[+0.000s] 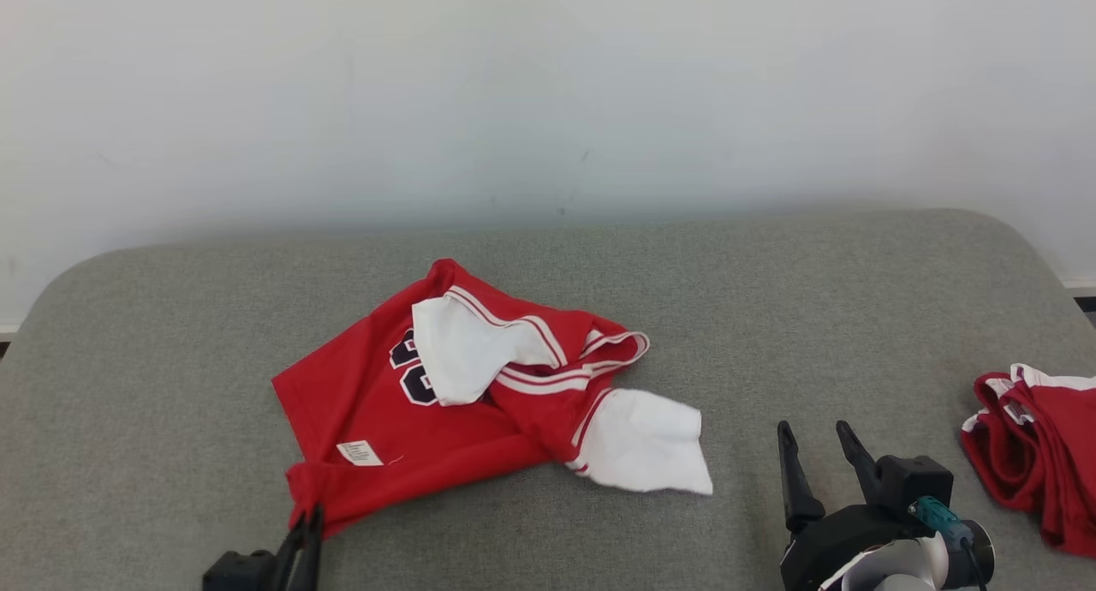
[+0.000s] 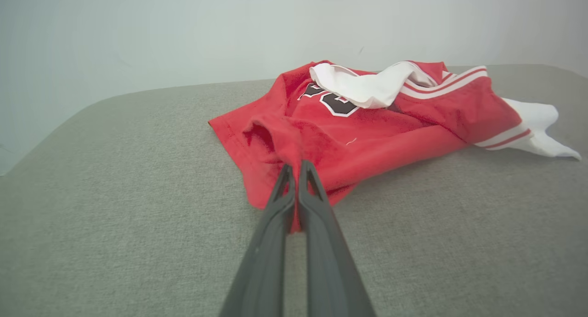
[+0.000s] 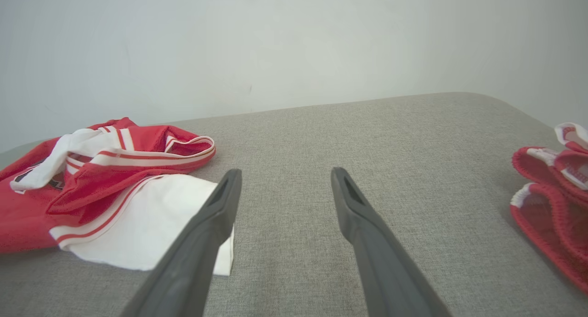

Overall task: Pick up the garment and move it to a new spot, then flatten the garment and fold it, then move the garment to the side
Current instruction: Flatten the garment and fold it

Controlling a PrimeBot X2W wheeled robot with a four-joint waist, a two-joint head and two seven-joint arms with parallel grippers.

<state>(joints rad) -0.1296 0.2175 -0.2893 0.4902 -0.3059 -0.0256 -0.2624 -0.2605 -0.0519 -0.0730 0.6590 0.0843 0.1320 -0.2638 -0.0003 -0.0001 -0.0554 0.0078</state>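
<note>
The garment [image 1: 411, 420] is a red jersey with white sleeves and a dark number, lying crumpled on the grey cushioned surface [image 1: 771, 317], left of centre. My left gripper [image 1: 310, 516] is shut on the garment's near left corner, where the cloth bunches up; the left wrist view shows the garment [image 2: 367, 138] pinched between the closed fingers of the left gripper [image 2: 296, 167]. My right gripper [image 1: 813, 432] stands open over bare cushion, right of the white sleeve [image 1: 646, 441]. In the right wrist view, the right gripper [image 3: 285, 174] has nothing between its fingers and the garment [image 3: 92, 188] lies to its left.
A second red and white garment [image 1: 1040, 454] lies folded at the cushion's right edge, also as a red pile [image 3: 551, 193] in the right wrist view. A pale wall [image 1: 548, 94] stands right behind the cushion. Bare cushion lies between the two garments.
</note>
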